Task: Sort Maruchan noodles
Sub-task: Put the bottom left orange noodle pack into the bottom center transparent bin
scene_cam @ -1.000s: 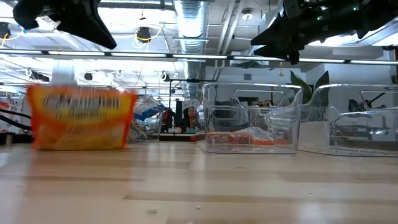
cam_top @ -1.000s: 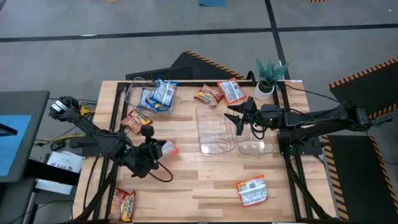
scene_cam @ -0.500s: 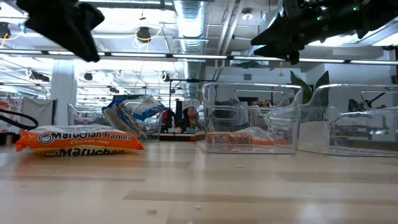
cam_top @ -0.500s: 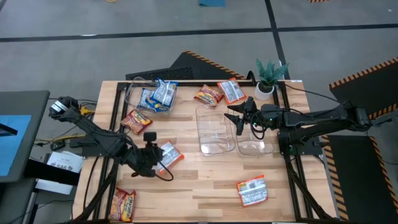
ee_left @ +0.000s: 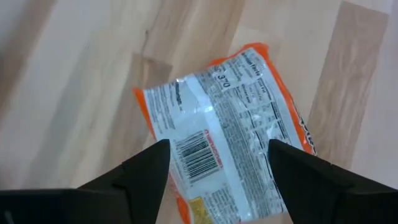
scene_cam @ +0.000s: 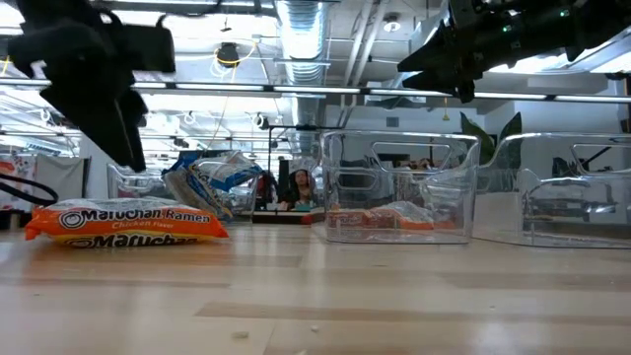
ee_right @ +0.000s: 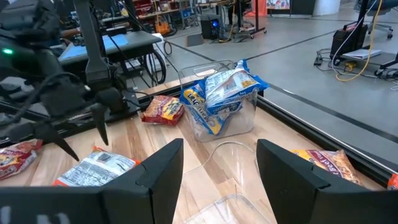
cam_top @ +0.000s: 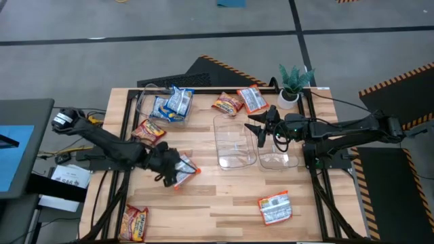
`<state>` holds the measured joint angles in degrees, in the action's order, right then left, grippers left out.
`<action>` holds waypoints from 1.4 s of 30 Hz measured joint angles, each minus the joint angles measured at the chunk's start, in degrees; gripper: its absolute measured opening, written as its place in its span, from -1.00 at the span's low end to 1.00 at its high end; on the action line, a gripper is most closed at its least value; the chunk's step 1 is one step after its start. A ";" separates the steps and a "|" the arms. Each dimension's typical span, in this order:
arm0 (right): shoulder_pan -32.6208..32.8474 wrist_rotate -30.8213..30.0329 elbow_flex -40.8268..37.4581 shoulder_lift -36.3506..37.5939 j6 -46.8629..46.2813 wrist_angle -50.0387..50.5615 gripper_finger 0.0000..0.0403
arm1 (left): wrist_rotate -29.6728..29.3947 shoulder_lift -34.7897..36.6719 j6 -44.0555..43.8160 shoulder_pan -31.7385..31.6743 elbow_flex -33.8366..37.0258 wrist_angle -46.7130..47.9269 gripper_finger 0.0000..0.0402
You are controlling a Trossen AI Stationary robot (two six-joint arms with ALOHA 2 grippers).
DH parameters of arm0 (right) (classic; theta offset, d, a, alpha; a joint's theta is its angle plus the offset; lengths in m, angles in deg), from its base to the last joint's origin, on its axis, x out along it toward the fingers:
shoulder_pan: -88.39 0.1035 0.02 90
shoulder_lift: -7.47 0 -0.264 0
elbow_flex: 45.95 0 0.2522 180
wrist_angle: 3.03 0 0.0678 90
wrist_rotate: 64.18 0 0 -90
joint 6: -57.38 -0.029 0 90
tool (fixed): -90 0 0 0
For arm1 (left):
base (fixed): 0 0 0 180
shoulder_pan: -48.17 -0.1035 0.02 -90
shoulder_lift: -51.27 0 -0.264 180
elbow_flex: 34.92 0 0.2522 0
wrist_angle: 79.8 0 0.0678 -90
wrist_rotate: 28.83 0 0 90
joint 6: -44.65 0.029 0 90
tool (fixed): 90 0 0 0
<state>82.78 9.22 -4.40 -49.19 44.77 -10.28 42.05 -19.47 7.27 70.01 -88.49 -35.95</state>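
An orange-and-white Maruchan packet (cam_top: 188,169) lies flat, back side up, on the wooden table (cam_top: 224,193) left of centre; it also shows in the low view (scene_cam: 128,222). My left gripper (cam_top: 173,169) hovers just above it, open, and in the left wrist view its fingers (ee_left: 146,171) stand on either side of the packet (ee_left: 230,124) without touching it. Blue packets (cam_top: 171,103) fill a clear bin at the back left. Other packets lie loose: red-and-yellow (cam_top: 148,131), (cam_top: 228,104), (cam_top: 134,222), orange-and-white (cam_top: 252,99), (cam_top: 274,207). My right gripper (cam_top: 260,130) waits open above the two clear bins.
Two clear bins (cam_top: 235,144), (cam_top: 278,150) stand side by side at the table's middle right. A small potted plant (cam_top: 293,85) sits at the back right corner. Cables run along the left edge beside the left arm.
My left gripper opened above the orange packet, which went from upright to lying flat on the table. The left arm moved down over it. The right arm stayed still.
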 joint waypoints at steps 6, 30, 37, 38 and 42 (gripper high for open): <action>-0.01 0.00 -0.01 0.00 0.01 0.12 0.12 | 5.75 0.00 -3.46 -5.40 2.20 -2.34 0.28; -0.02 0.00 0.00 0.00 -0.45 0.72 0.12 | 10.67 -2.44 -2.80 -7.75 11.71 -14.83 -0.90; 0.00 0.00 0.00 0.00 -0.49 0.90 0.12 | 6.74 2.75 4.18 -7.64 5.34 -8.61 -0.99; 0.00 0.00 0.00 0.00 -0.49 0.85 0.12 | 5.41 3.87 5.36 -7.64 3.59 -7.71 -0.99; -0.02 0.00 0.00 0.00 -0.49 0.96 0.12 | 0.99 6.60 10.18 -7.73 -0.68 -6.26 -0.99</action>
<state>82.76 9.22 -4.40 -49.19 44.28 -9.32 43.04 -12.87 17.45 62.28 -89.16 -42.20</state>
